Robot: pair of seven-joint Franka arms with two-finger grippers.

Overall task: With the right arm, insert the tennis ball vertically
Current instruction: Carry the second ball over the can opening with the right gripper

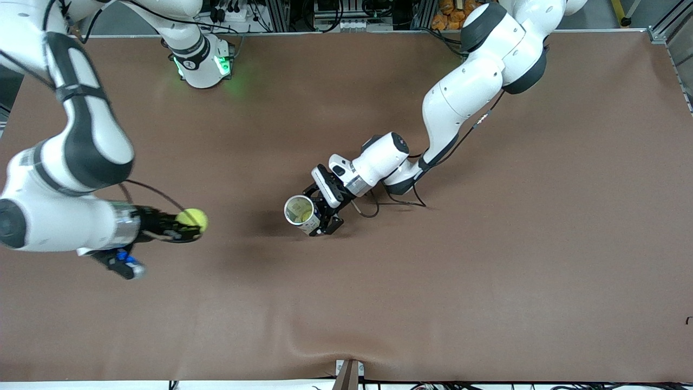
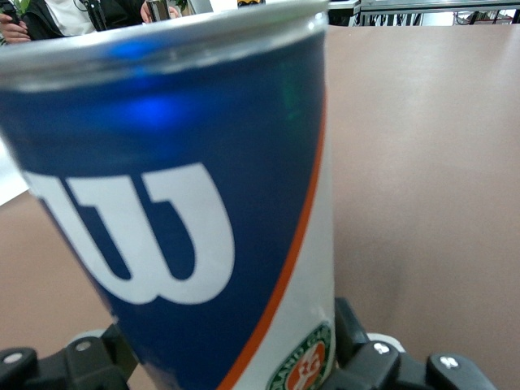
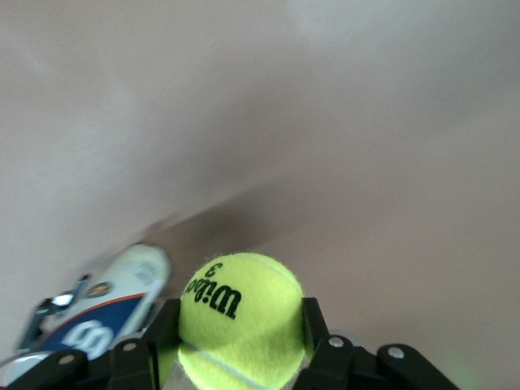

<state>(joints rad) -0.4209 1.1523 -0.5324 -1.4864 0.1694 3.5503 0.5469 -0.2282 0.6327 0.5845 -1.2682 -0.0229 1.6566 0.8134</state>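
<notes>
Brown desk (image 1: 487, 271) mostly bare: tennis ball (image 1: 193, 218) is gripped in the right gripper (image 1: 187, 227) fingers toward the right arm's end, can (image 1: 301, 213) is held mouth-up mid-desk by the left gripper (image 1: 325, 214) fingers; pickup judged done, carry and insertion left.

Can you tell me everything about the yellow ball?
The tennis ball is fuzzy and bright yellow-green, with a pale curved seam and black "Wilson 3" printed on it. The right pincer is shut on it, one finger pressing each side, holding it up over the brown table toward the right arm's end. It touches nothing else. It is not yet in the open can that the left pincer holds.
</notes>
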